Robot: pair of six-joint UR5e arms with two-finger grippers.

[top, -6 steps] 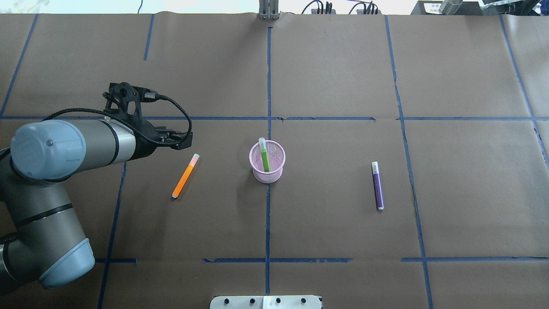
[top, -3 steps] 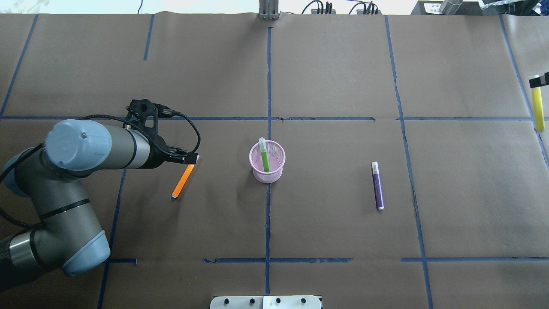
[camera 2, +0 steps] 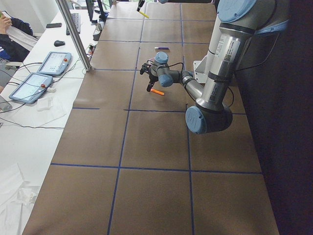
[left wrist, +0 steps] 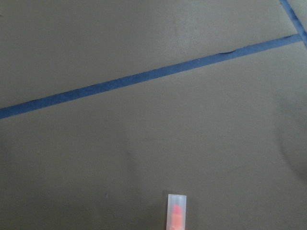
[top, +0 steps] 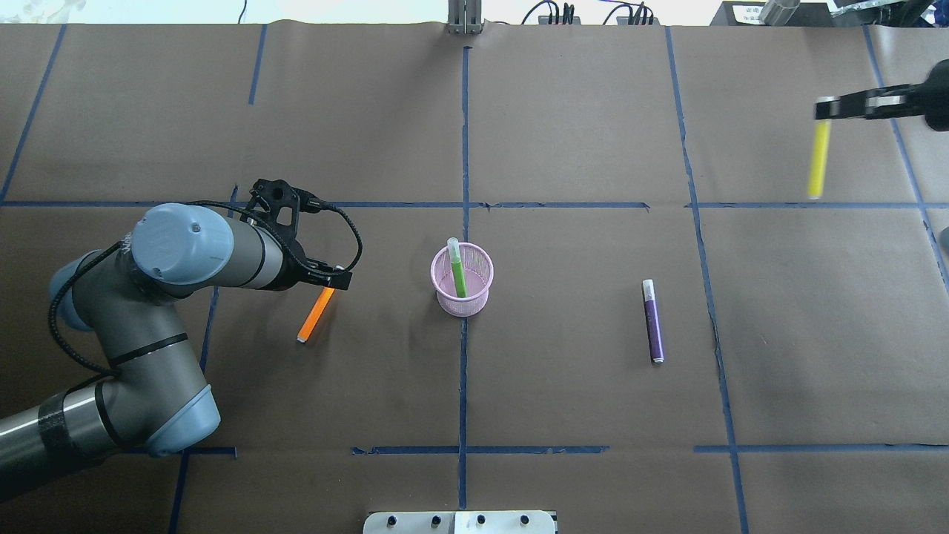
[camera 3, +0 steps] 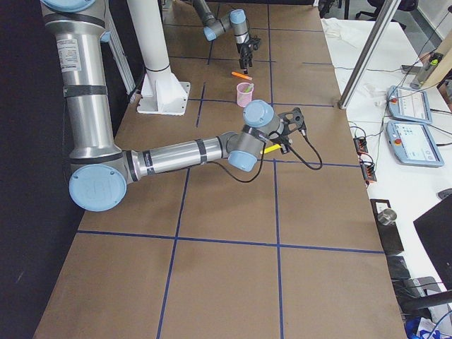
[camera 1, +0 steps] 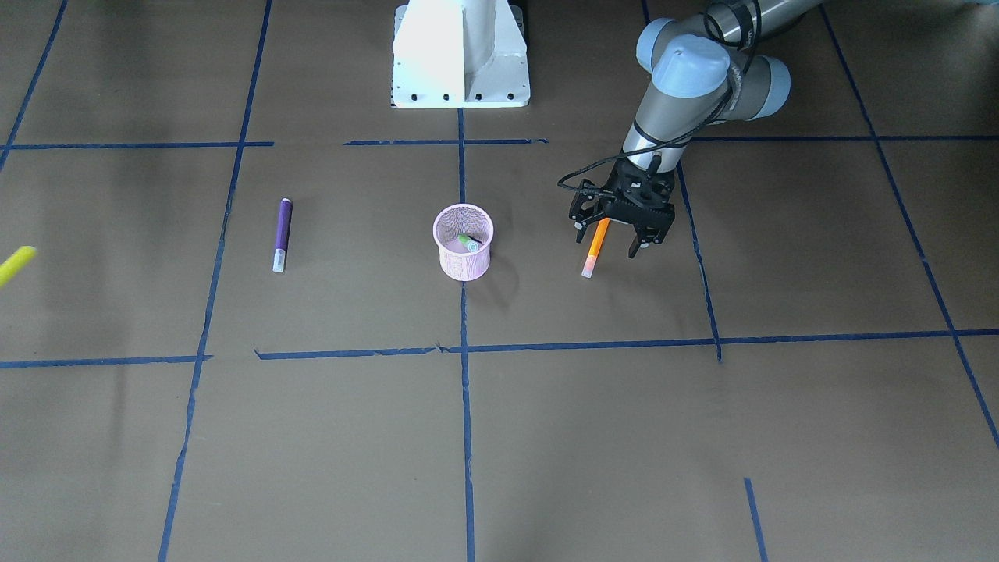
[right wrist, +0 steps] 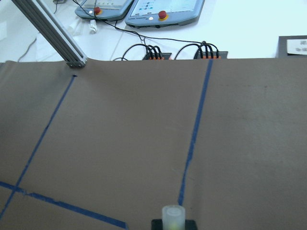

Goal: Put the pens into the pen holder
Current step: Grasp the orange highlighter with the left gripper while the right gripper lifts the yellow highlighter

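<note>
Round pink wire-mesh pen holder (top: 475, 300) contains the cylindrical green pen (top: 459, 278). Left hand (camera 1: 609, 238) is open, straddling the orange pen (camera 1: 591, 257). Right hand (top: 824, 110) grips the yellow pen (top: 818, 159).

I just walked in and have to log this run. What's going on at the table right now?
The left gripper hovers open over the orange pen, jaws either side of it. The right gripper holds a yellow pen in the air. The green pen stands in the pink pen holder; the purple pen lies on the table.
</note>
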